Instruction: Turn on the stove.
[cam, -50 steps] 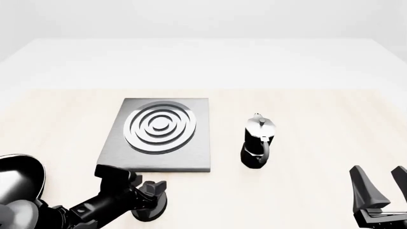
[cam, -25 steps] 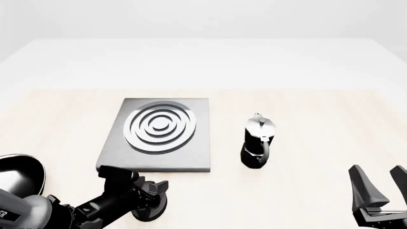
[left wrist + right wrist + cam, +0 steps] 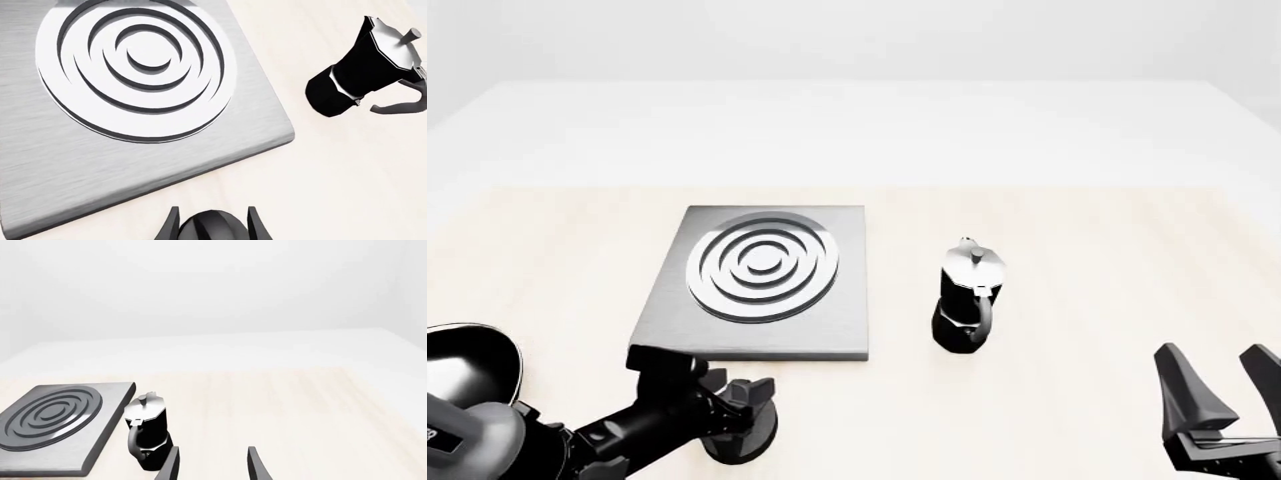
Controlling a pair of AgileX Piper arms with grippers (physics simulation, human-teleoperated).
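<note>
Left wrist view shows my left gripper (image 3: 212, 227) jaws closed around the small black round dial (image 3: 212, 229). I'd twist it squarely beside the brushed grey metal stove (image 3: 100, 165); right gripper (image 3: 1224, 392) jaws gape empty.

A bare simulated test scene with a kitchen theme: a pale wooden table (image 3: 1094, 250) against blank white surroundings, bearing a stove (image 3: 761, 285) slab with its black dial, a coffee pot (image 3: 966, 296) and a black pan.

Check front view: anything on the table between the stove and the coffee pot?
Nothing. Front view shows bare table between the stove and the coffee pot; they stand apart.
</note>
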